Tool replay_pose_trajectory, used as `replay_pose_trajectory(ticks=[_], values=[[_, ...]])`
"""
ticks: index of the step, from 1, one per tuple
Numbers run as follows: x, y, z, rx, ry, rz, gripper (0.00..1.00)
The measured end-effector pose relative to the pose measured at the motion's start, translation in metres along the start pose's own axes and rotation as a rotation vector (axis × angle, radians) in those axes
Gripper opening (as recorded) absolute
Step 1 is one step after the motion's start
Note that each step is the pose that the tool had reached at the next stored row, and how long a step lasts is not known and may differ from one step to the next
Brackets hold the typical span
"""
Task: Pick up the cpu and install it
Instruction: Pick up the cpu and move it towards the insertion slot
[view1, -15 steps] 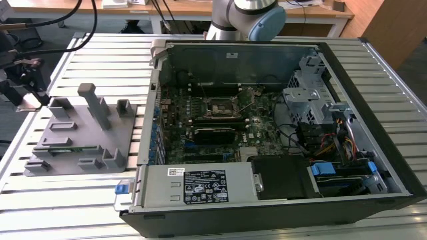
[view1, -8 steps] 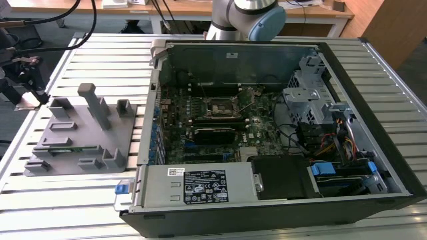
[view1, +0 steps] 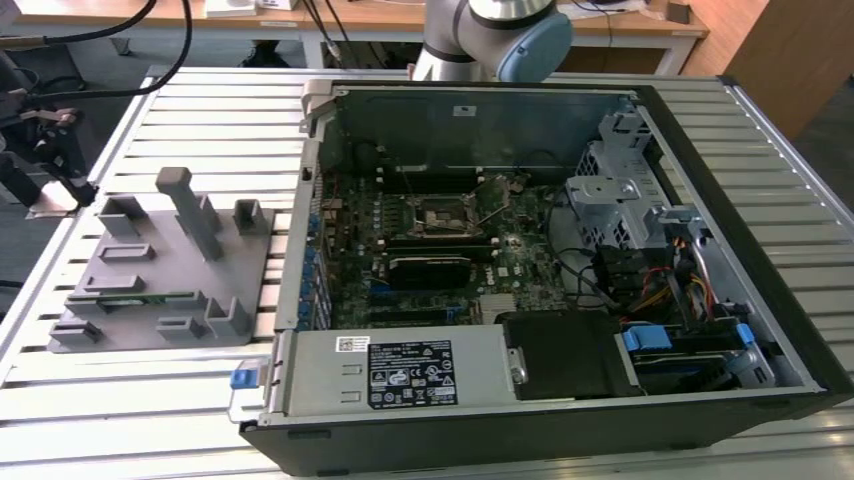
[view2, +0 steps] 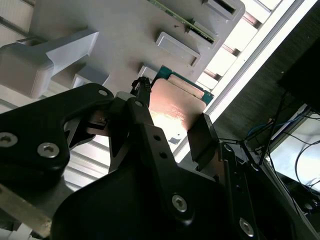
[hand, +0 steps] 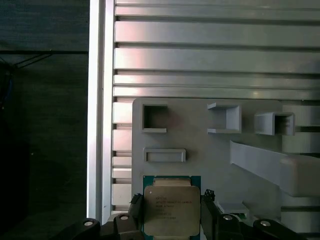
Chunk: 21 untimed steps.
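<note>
We see the gripper (view2: 172, 116) closed on the cpu (hand: 171, 210). One dark finger (hand: 135, 211) lies along one edge of the chip and its partner against the opposite edge, so the silver-grey lid spans the gap between them. In the second wrist view the lid catches a warm glare, and a thin strip of the green substrate shows just past the fingertips.

Beyond the fingertips lies the grey fixture plate (hand: 200, 150) with its raised pockets. Past that is the slatted aluminium table (hand: 200, 50). The chip hangs well clear of the plate. The pads do look to be in contact with both edges.

The open computer case (view1: 747, 250) with the black-framed CPU socket (view1: 441, 212) on its motherboard appears in the exterior view. It is well apart from the plate near which the fingers hold the chip.

We judge the cpu to be light, thin and fully stiff, so it will not flex in the grasp. Its polished lid is likely slippery, and the underside contacts are the fragile part. The two opposite side edges are therefore the sensible place to hold it, with the pads centred so it cannot pivot, and that is where the fingers sit now. Such shallow edges give the pads little to bite on, so a tilted or off-centre squeeze could let it twist or drop.
</note>
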<state>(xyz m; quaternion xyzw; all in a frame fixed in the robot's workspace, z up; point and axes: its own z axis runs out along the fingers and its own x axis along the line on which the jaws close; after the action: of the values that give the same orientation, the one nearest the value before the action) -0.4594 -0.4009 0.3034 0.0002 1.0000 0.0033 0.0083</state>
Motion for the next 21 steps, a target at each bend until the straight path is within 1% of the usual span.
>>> replay_pose_trajectory(ticks=[21], values=[[-0.0002, 0.0001, -0.0132, 0.0000, -0.0002, 0.000, 0.54]])
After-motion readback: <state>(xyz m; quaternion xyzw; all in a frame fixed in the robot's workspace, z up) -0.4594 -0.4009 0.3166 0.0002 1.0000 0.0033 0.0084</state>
